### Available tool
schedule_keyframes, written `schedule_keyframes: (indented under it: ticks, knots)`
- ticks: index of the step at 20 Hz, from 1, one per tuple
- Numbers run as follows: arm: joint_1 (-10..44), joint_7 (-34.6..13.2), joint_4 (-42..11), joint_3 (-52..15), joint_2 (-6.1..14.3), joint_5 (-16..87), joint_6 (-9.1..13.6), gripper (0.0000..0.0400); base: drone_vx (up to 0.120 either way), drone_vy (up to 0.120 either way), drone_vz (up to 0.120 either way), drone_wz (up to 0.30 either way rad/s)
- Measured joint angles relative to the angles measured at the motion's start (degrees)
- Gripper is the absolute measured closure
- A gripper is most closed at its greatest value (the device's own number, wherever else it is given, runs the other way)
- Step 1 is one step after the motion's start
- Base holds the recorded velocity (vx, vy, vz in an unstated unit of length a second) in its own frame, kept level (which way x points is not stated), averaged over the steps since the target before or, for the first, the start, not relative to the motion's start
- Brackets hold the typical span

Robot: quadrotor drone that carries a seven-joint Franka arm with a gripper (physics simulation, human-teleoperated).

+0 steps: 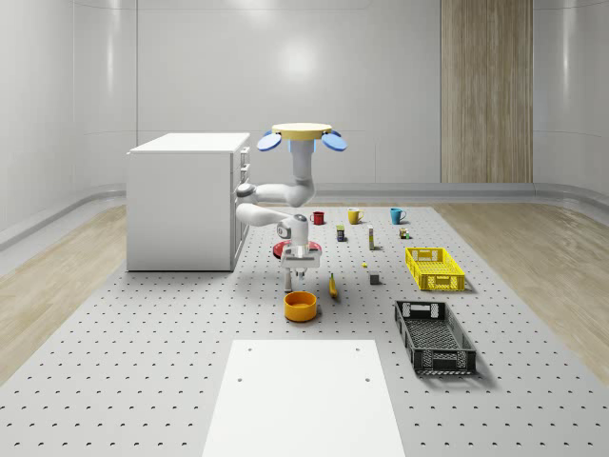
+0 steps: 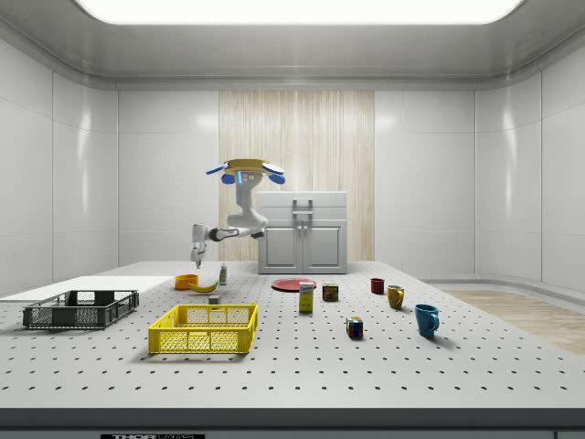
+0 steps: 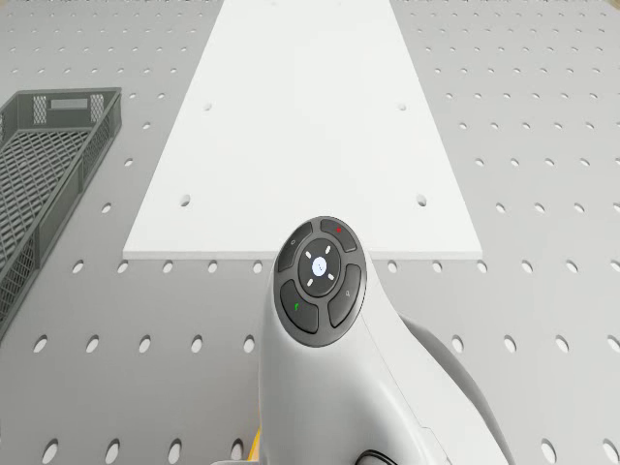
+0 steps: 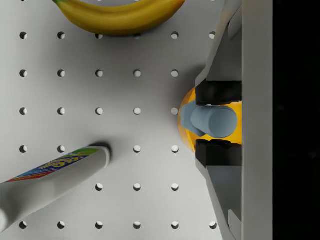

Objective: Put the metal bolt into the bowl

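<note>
Gripper [image 4: 214, 121] clamps the bolt [image 4: 209, 120] between both pads, just above the orange bowl [image 1: 300, 306]. Drone [image 1: 302, 135] hovers over the table [image 1: 143, 362], beside the cabinet [image 1: 186, 200]. Banana [image 4: 119, 15] near the bowl.

Wrist view: bowl [image 4: 186, 131] mostly hidden behind bolt [image 4: 207, 120] and gripper [image 4: 216, 122] fingers; banana [image 4: 120, 14] cut off at the edge, white bottle cut at the edge too. Drone view: black crate [image 3: 44, 174] cropped by the frame, arm [image 3: 339, 358] covers the counter [image 3: 542, 291] below. Whole-scene view: small items near the mugs [image 1: 354, 216] too tiny to identify.
</note>
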State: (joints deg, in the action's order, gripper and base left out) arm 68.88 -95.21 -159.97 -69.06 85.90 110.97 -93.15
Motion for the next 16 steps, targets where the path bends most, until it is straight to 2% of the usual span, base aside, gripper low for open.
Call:
schedule_keyframes:
  ticks: [2, 9, 10, 12, 14, 16]
  knots:
    - [0.0, 0.0, 0.0, 0.0, 0.0, 0.0, 0.0, 0.0300, 0.120, 0.000, -0.020, 0.000]
    - [0.0, 0.0, 0.0, 0.0, 0.1, 0.0, -0.1, 0.0300, 0.120, 0.000, -0.120, 0.000]
    - [0.0, 0.0, 0.0, 0.0, 0.1, 0.0, -0.1, 0.0300, 0.120, 0.000, 0.000, 0.000]
    - [0.0, 0.0, 0.0, 0.0, 0.1, 0.0, -0.1, 0.0300, 0.000, 0.000, 0.000, 0.000]
    - [0.0, 0.0, 0.0, 0.0, 0.1, 0.0, -0.1, 0.0198, 0.000, 0.000, 0.000, 0.000]
    - [0.0, 0.0, 0.0, 0.0, 0.1, 0.0, -0.1, 0.0120, 0.000, 0.000, 0.000, 0.000]
